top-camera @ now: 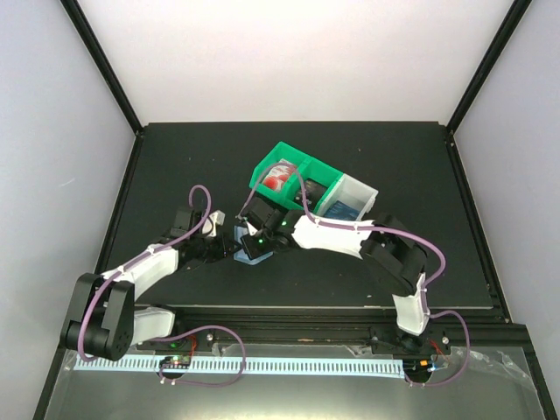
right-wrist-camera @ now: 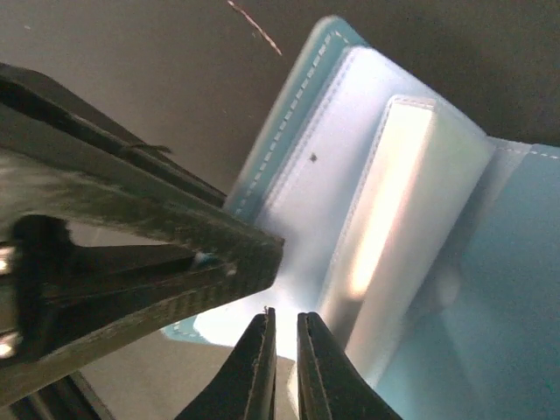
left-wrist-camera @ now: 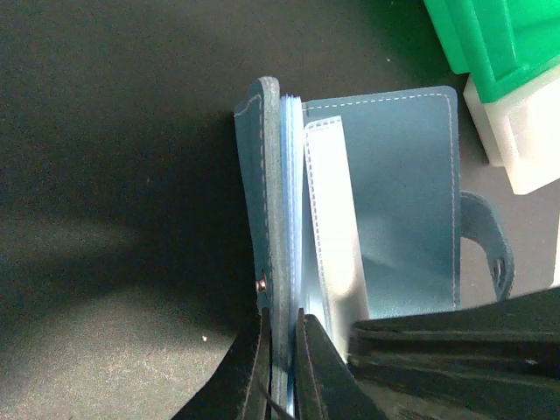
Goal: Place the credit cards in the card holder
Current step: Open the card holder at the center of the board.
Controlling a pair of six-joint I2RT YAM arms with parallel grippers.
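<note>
The teal card holder (top-camera: 255, 256) lies open on the black table, with clear sleeves (left-wrist-camera: 332, 219) fanned up. My left gripper (left-wrist-camera: 282, 350) is shut on its left cover and a stack of sleeves, which stand on edge between the jaws. My right gripper (right-wrist-camera: 282, 350) hovers just over the open sleeves (right-wrist-camera: 385, 219), its jaws almost touching; I cannot tell whether they pinch a sleeve. In the top view both grippers meet at the holder, the left (top-camera: 229, 248) and the right (top-camera: 254, 236). Red-and-white credit cards (top-camera: 278, 178) lie in the green bin. No card shows in either gripper.
A green bin (top-camera: 289, 156) and a white bin (top-camera: 360, 189) with something blue inside stand just behind the holder. They show at the top right of the left wrist view, green (left-wrist-camera: 499, 44) and white (left-wrist-camera: 525, 131). The holder's closing tab (left-wrist-camera: 490, 245) sticks out to the right.
</note>
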